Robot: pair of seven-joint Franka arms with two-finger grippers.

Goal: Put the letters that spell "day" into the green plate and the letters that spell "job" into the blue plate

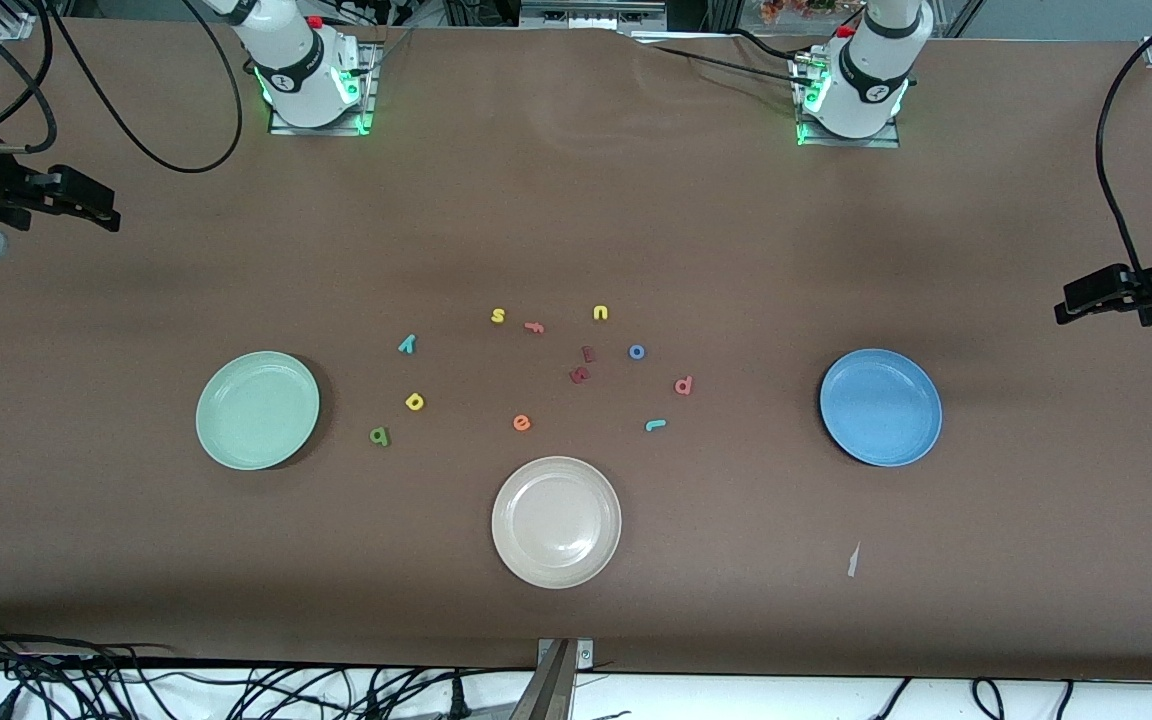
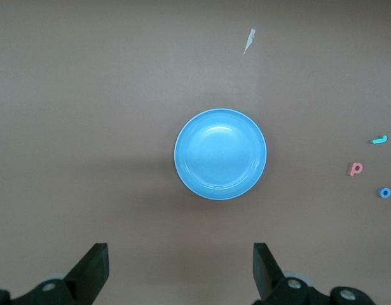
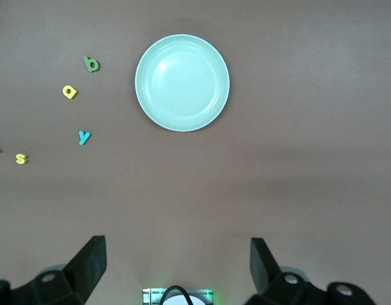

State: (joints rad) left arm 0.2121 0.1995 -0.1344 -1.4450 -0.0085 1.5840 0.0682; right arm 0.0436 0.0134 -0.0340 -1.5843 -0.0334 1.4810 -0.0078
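The green plate (image 1: 257, 410) (image 3: 182, 82) lies toward the right arm's end of the table. Beside it lie the yellow "a" (image 1: 414, 402) (image 3: 69, 91), the dark green "b" (image 1: 379, 436) (image 3: 91, 63) and the teal "y" (image 1: 407, 344) (image 3: 84, 136). The blue plate (image 1: 880, 407) (image 2: 220, 154) lies toward the left arm's end, with the teal "j" (image 1: 655, 425) (image 2: 379, 140), blue "o" (image 1: 636, 352) (image 2: 385, 192) and pink "d" (image 1: 683, 385) (image 2: 356, 168) beside it. My left gripper (image 1: 1071, 303) (image 2: 180, 260) and right gripper (image 1: 101, 205) (image 3: 177, 257) hang open and empty over the table's ends.
A beige plate (image 1: 556, 521) lies nearest the front camera, mid-table. Other letters sit among the task's: yellow "s" (image 1: 498, 316), yellow "u" (image 1: 600, 313), orange "e" (image 1: 522, 423), a pinkish "f" (image 1: 534, 327) and two dark red letters (image 1: 583, 365). A white paper scrap (image 1: 852, 560) lies near the blue plate.
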